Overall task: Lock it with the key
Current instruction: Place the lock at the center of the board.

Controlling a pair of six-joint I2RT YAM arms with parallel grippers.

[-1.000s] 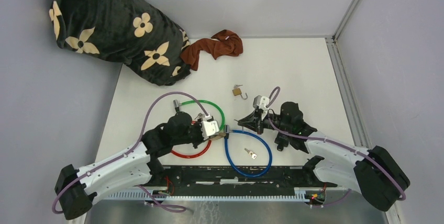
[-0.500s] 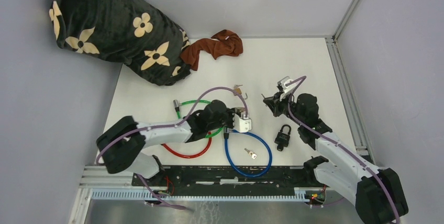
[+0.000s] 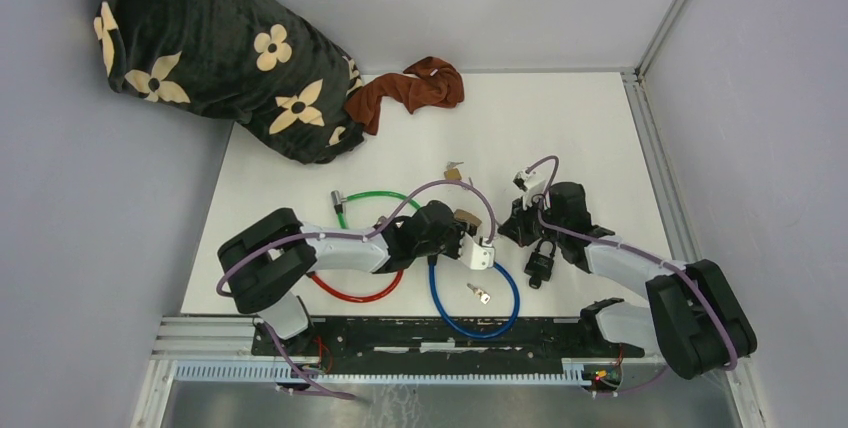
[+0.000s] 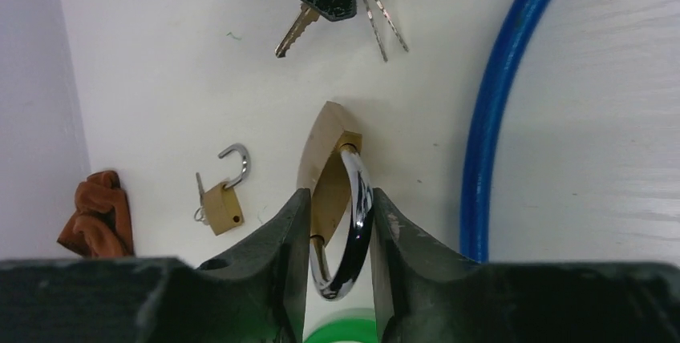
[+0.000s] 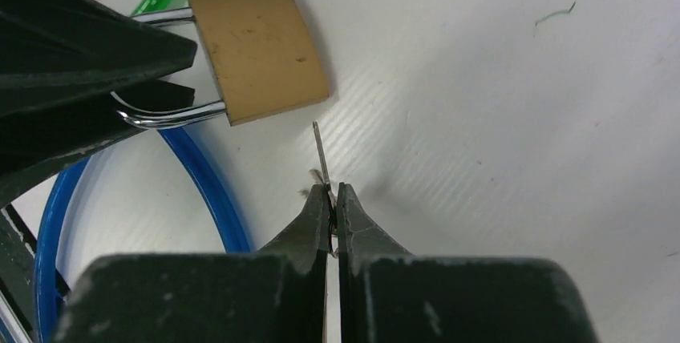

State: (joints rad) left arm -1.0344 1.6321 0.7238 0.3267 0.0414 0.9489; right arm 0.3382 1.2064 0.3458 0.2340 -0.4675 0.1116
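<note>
Padlock (image 3: 465,216), brass.

From above: sat near the middle of the table (image 3: 580,128), at the tip of the left gripper (image 3: 462,232). Flanked on its right by the right gripper (image 3: 510,228), which pointed back toward it. Reachable by both arms, with the left one already on it.

From the left wrist: caught by the shackle (image 4: 353,223) between the fingers (image 4: 289,239), one on each side, jaws a little apart. Touched on one side at least; could not tell whether squeezed or merely straddled. Pointed body-first straight away from the jaws, long axis in line with them. Beyond the body, a key (image 4: 290,37) hanging at the other arm's fingertip.

From the right wrist: jaws pressed together, pinching the key by its head, blade sticking out ahead. Padlock found ahead and to the left of the blade tip, close but apart. Lay crosswise to the blade, shackle end left, bottom end right. No keyhole visible. By this reading, needed the blade swung round to face the bottom end before any push.
</note>
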